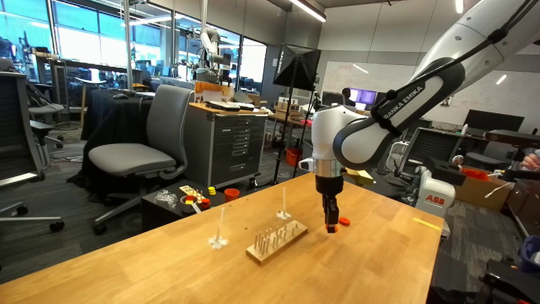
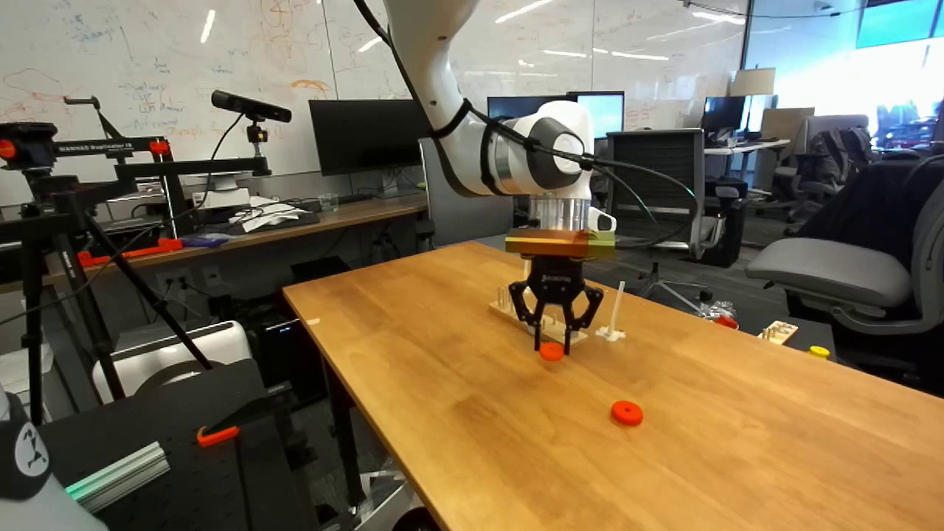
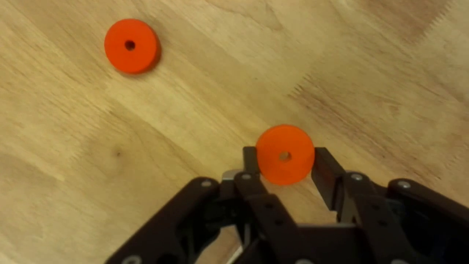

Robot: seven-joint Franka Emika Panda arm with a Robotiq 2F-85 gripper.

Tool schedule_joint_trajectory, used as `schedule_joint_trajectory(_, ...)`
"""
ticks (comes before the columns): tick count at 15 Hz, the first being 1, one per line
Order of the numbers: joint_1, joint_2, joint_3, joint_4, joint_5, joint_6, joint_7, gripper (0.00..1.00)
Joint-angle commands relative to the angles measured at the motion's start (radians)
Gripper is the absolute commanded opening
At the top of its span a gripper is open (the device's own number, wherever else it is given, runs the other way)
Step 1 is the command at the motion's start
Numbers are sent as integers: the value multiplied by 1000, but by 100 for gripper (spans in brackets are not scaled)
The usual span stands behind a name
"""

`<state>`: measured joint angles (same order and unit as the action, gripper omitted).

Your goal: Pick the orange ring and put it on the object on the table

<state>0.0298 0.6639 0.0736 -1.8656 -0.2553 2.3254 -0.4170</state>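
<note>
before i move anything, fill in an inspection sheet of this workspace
surface: wooden table, yellow strip near one edge
job's things: orange ring between the jaws; pegged board on the table, no rings seen on it
clutter: red piece lying flat; two upright rods
jaws: closed on the ring's sides; whether it is lifted, cannot tell
cables: black cable strapped along the arm, slack loop beside it
surroundings: grey chair, drawer cabinet; possibly a hand at an exterior view's right edge
</note>
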Motion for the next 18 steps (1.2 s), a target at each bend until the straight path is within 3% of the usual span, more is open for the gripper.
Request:
schedule_joint_trajectory(1,38,-75,5,-52,-14,-4,56,17)
schedule_joint_trajectory(12,142,-43,12,136,-7,-192,169,17)
schedule_joint_trajectory(18,165,4,15,266,1,-304,192,17)
